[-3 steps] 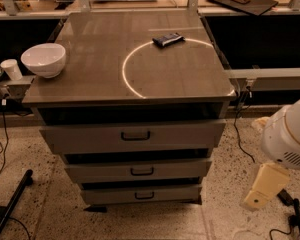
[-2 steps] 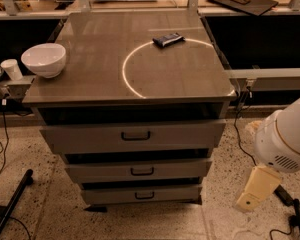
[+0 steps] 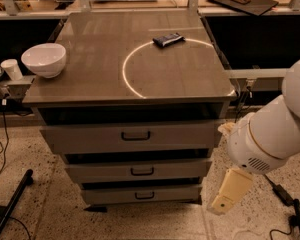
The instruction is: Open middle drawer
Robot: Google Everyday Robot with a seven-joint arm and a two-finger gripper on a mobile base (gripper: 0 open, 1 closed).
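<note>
Grey metal fronts the middle drawer (image 3: 100,173); the gripper (image 3: 229,194) hangs at its four o'clock, fully open, and should probably meet the handle (image 3: 142,171) squarely.

No text, label, brand or number can be read: not on the middle drawer (image 3: 100,172), the dark packet (image 3: 168,39) on the table (image 3: 90,64), or the hand (image 3: 229,193), which hangs low, right of the drawers.

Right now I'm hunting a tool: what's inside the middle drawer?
Of the middle drawer only the front and black handle show; contents are covered. The claw hangs low, right of the cabinet.
</note>
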